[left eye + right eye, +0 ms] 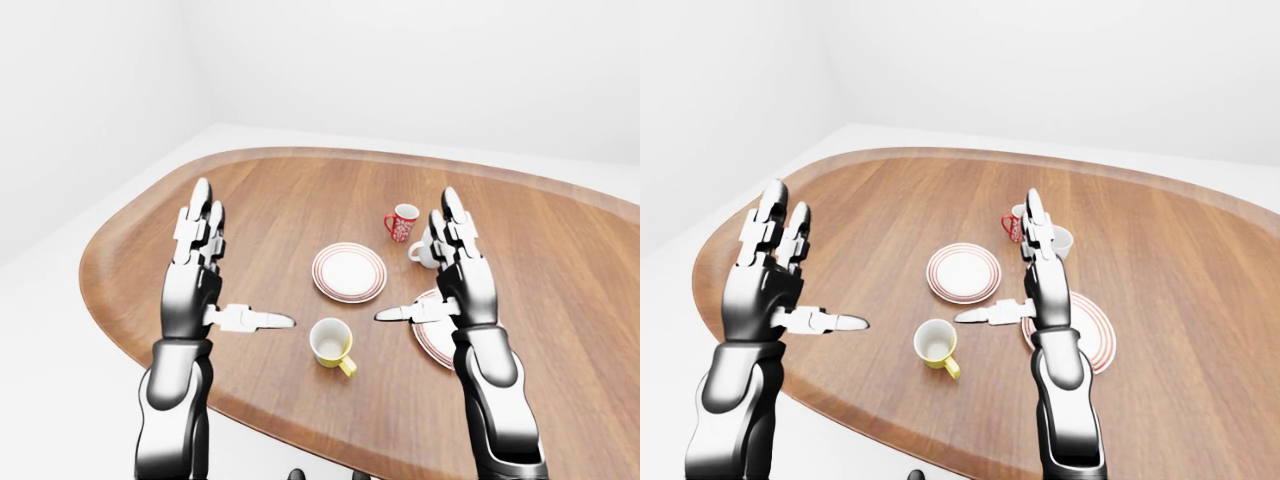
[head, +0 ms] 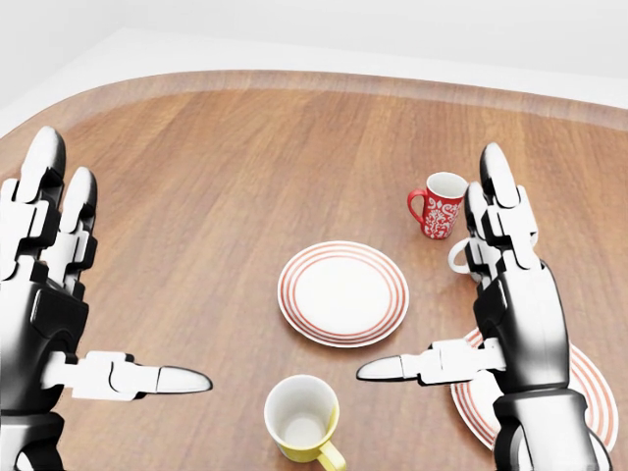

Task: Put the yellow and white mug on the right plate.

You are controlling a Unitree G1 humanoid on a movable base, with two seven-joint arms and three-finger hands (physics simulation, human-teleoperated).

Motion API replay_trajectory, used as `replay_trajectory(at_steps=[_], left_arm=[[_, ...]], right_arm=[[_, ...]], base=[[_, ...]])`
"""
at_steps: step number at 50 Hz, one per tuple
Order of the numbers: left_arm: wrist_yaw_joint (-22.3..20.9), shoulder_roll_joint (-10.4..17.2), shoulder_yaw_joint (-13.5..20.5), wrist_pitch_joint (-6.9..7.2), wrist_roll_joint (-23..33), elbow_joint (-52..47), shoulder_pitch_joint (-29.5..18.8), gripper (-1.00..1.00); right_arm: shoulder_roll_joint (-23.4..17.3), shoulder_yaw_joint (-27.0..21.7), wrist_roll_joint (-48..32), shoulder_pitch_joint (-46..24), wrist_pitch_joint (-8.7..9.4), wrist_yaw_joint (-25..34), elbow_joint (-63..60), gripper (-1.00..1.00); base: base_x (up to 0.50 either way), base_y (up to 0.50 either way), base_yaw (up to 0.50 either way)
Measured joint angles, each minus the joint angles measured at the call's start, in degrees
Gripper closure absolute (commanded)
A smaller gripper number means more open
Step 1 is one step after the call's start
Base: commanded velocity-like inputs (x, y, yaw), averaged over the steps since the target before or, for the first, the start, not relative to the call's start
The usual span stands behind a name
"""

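Observation:
The yellow and white mug stands upright and empty at the bottom centre of the head view, handle toward the lower right. The right plate, white with red rings, lies at the lower right, partly hidden under my right hand. That hand is open, fingers pointing up the view, thumb toward the mug with a gap between them. My left hand is open too, at the left edge, its thumb pointing at the mug from a short distance. Neither hand holds anything.
A second red-ringed plate lies in the table's middle. A red patterned mug stands above it to the right. A white mug sits mostly behind my right fingers. The oval wooden table's edge curves round at the left.

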Motion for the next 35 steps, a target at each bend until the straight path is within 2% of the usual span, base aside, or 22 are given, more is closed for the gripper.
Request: replay_trajectory(at_steps=[7,22,35], left_arm=[[-0.7,1.3,2.7,0.0,-0.6,1.6,-2.5,-1.0],[-1.7,4.3,6.2,0.0,-1.7,2.5,-7.8,-1.0],[-3.8,7.3,10.3,0.0,-3.2,3.9,-9.9,-1.0]], right_arm=[[-0.9,-0.7,-0.9,-2.7,0.0,0.4,0.7,-1.0],[-2.5,-1.1,-5.0,-9.1,0.0,3.0,2.7,-1.0],[-3.1,0.3,-10.5,-13.7,0.0,5.6,4.2,-1.0]], base=[[0.0,0.0,0.0],[0.0,0.0,0.0],[0.0,0.0,0.0]])
